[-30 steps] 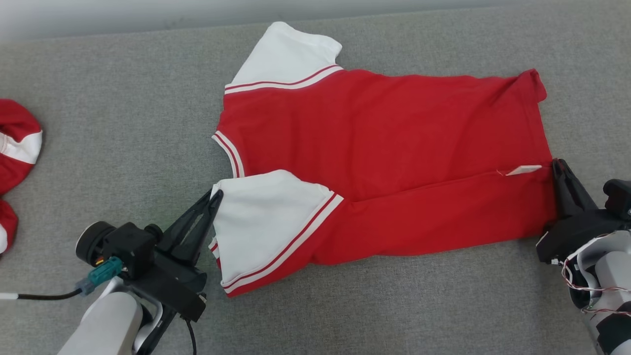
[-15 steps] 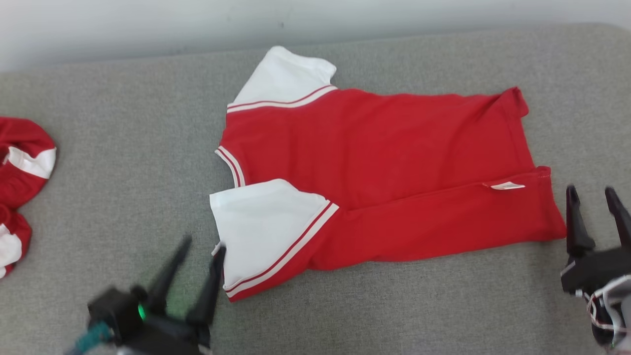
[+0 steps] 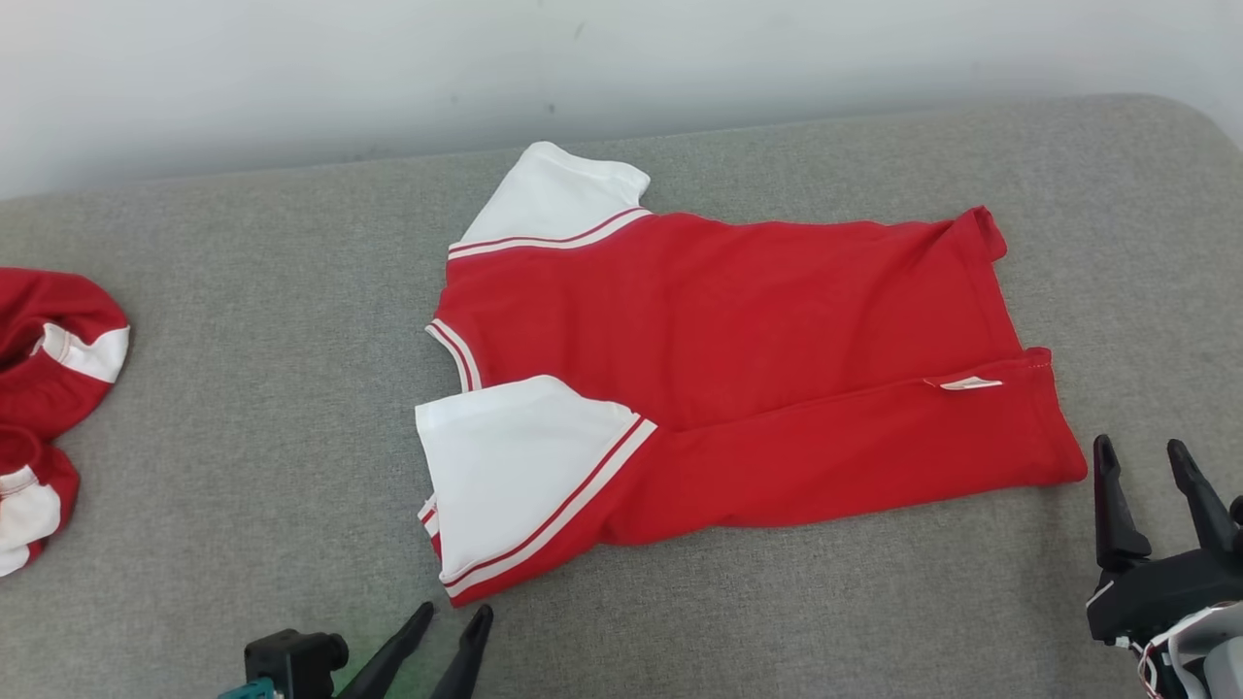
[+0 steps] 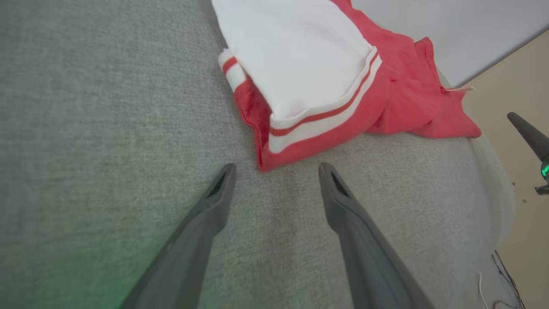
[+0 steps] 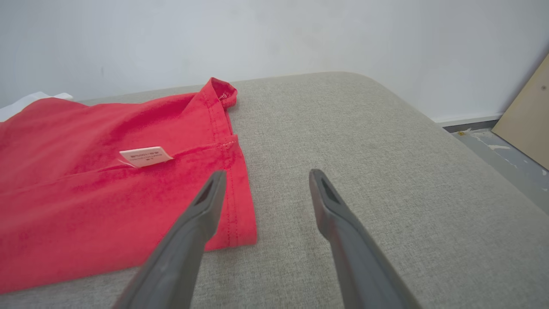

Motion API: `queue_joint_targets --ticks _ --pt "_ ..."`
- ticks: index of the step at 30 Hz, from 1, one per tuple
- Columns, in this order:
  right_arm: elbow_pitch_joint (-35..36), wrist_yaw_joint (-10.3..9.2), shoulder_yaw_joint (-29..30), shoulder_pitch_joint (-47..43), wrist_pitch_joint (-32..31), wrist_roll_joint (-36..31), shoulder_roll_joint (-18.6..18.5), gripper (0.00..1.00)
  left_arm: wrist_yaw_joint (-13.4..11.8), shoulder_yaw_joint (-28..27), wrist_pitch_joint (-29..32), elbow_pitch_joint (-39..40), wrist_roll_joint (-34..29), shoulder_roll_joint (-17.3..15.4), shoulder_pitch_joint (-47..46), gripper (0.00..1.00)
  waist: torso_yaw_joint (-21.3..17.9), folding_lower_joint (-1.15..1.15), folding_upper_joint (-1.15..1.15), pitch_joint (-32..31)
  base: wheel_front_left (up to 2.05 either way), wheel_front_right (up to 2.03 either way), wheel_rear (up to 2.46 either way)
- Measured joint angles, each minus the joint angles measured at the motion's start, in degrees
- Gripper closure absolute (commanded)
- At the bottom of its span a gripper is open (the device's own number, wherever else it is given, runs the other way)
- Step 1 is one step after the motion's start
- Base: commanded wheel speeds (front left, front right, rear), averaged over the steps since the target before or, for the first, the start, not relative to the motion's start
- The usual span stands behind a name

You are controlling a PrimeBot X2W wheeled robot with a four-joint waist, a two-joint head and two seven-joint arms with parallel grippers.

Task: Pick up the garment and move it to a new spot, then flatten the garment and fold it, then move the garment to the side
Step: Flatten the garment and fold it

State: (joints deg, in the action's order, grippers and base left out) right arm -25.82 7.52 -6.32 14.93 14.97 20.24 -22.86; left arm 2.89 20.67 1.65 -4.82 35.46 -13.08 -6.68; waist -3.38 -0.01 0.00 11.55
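The garment [image 3: 738, 340] is a red T-shirt with white sleeves, lying flat on the grey cushion with its near long edge folded over the body. A white label [image 3: 966, 382] shows near the hem. My left gripper [image 3: 453, 616] is open, just short of the near sleeve corner [image 4: 261, 165], touching nothing. My right gripper [image 3: 1138, 454] is also open, beside the hem corner [image 5: 244, 231], apart from the cloth. In the wrist views the left gripper [image 4: 276, 169] and right gripper [image 5: 266, 176] hold nothing.
A second red and white garment [image 3: 44, 388] lies bunched at the cushion's left edge. The grey cushion [image 3: 243, 388] ends at a pale wall behind, and its rounded right edge [image 5: 450, 141] drops to the floor beside a wooden board [image 5: 525, 116].
Both grippers went from shut on the garment's near sleeve and hem to open, and drew back towards me. The head camera tilted, so the whole scene sits lower in view.
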Motion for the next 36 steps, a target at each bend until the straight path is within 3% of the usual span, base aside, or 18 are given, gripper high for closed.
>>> queue_joint_targets --ticks 5,8,9,11,13,14,27,28,29,30,31,32,34,36 --pt "0.1 0.00 -0.7 0.1 0.0 0.5 -0.1 0.00 -2.6 -1.1 0.9 -0.6 0.0 0.0 -0.3 0.00 -0.4 0.00 0.00 0.4 0.00 0.00 0.00" --pt "0.0 0.00 -1.1 0.2 0.0 0.7 -0.2 0.00 -2.4 -1.0 1.3 -1.8 0.3 0.4 -1.4 0.00 -0.4 0.01 0.00 0.8 0.00 0.00 0.00" --pt "-0.1 0.00 -1.2 0.3 0.0 0.8 -0.3 0.00 -2.3 -0.9 1.4 -2.2 0.4 0.5 -1.9 0.05 -0.4 0.01 0.00 0.9 0.00 0.00 0.00" --pt "-0.4 0.00 -1.4 0.8 0.0 0.9 -0.5 0.00 -1.9 -0.2 2.5 -3.0 0.6 0.6 -2.8 0.36 -0.4 0.01 0.00 1.1 0.00 0.00 0.00" --pt "-0.9 0.00 -2.0 1.1 0.0 1.3 -0.7 0.00 -1.5 0.1 3.4 -4.0 0.9 0.8 -3.5 0.84 -0.4 0.01 0.00 1.3 0.00 0.00 0.00" --pt "-1.4 0.00 -2.5 1.3 0.0 1.7 -0.7 0.00 -1.5 0.3 4.1 -4.5 1.1 0.8 -3.8 1.00 -0.4 0.01 0.00 1.3 0.00 0.00 0.00" --pt "-10.7 0.00 -11.4 6.5 0.0 12.5 -0.6 0.00 -0.2 1.0 4.5 -5.8 1.8 0.3 -5.0 1.00 0.1 0.02 0.00 1.5 0.00 0.00 0.00" --pt "-11.4 0.00 -11.8 6.9 0.0 13.0 -0.7 0.07 -0.2 1.0 4.4 -5.7 1.7 0.2 -5.0 1.00 0.2 0.02 0.00 1.5 0.00 0.00 0.00" --pt "-12.5 0.00 -11.9 7.3 0.0 14.0 -0.7 0.34 -0.2 1.1 4.4 -5.7 1.7 0.1 -5.0 1.00 0.3 0.02 0.00 1.5 0.00 0.00 0.00" --pt "-13.6 0.00 -12.4 7.6 0.0 15.1 -0.6 0.34 -0.2 1.2 4.4 -5.6 1.7 0.0 -5.1 1.00 0.4 0.02 0.00 1.5 0.00 0.00 0.00" --pt "-14.7 0.00 -13.3 7.8 0.0 15.7 -0.7 0.51 -0.1 1.3 4.3 -5.5 1.6 0.0 -5.1 1.00 0.6 0.02 0.00 1.5 0.00 0.00 0.00" --pt "-15.5 0.00 -14.5 7.9 0.1 16.3 -0.7 0.57 0.0 1.3 4.3 -5.4 1.6 -0.1 -5.1 1.00 0.7 0.02 0.00 1.4 0.00 0.00 0.00" --pt "-16.2 0.00 -16.2 8.5 0.2 18.3 -0.9 1.00 0.0 1.4 4.3 -5.3 1.6 -0.3 -5.1 1.00 0.8 0.02 0.00 1.4 0.00 0.00 0.00" --pt "-16.4 0.00 -17.0 8.9 0.2 18.8 -1.1 1.00 0.0 1.5 4.3 -5.2 1.6 -0.4 -5.1 1.00 0.8 0.02 0.00 1.4 0.00 0.00 0.00"
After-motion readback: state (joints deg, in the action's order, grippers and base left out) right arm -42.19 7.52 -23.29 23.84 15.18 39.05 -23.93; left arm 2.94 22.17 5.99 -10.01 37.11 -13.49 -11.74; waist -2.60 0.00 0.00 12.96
